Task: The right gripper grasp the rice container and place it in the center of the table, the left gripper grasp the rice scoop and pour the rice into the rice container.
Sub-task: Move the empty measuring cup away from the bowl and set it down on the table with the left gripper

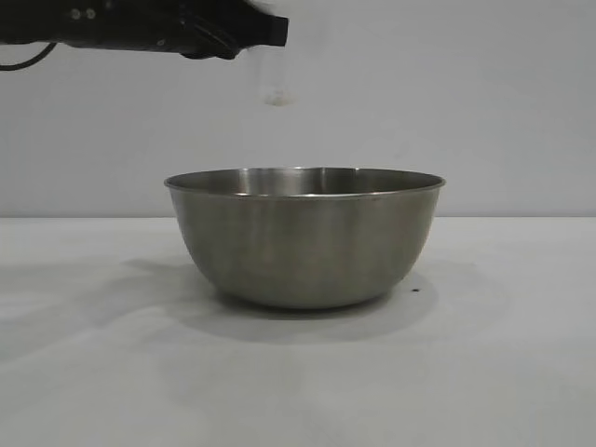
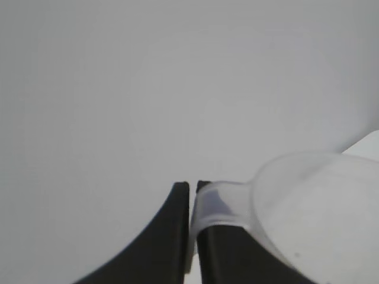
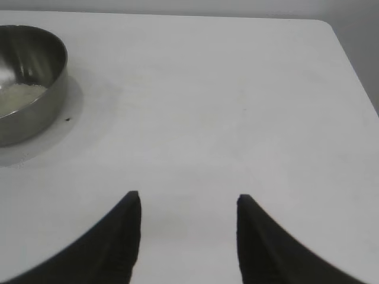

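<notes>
No legible text, labels or numbers anywhere.

Brushed steel rice container (image 1: 304, 244), matte table (image 1: 521, 372)
</notes>
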`<state>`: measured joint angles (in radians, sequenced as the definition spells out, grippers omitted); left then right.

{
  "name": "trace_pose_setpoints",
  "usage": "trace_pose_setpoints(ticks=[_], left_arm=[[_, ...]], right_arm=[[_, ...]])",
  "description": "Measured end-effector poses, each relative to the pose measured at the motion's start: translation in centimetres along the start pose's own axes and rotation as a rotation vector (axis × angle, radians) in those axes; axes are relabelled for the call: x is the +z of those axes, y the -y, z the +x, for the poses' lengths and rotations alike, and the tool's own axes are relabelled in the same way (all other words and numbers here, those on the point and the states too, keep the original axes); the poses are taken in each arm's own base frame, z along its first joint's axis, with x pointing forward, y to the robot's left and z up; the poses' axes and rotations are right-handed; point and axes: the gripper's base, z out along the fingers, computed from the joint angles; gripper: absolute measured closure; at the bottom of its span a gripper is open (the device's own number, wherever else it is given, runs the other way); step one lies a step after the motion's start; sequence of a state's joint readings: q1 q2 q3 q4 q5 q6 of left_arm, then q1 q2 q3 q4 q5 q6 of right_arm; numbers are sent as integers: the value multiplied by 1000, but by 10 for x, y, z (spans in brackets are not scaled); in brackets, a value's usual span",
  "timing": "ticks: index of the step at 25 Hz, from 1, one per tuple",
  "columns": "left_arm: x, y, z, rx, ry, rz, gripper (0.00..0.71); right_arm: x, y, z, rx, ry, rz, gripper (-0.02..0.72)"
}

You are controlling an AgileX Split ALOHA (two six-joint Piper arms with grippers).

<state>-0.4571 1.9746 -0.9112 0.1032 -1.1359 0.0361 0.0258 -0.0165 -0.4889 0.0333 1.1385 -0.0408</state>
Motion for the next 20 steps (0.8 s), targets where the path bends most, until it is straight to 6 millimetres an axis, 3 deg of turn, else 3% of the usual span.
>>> trace_pose_setpoints(ticks=[6, 20], left_arm=[[-9, -9, 2, -26, -28, -105, 710], [-65, -32, -2, -40, -139, -415, 710]], right_arm=[[0, 0, 0, 0, 0, 0, 383], [0, 0, 0, 0, 0, 0, 383]])
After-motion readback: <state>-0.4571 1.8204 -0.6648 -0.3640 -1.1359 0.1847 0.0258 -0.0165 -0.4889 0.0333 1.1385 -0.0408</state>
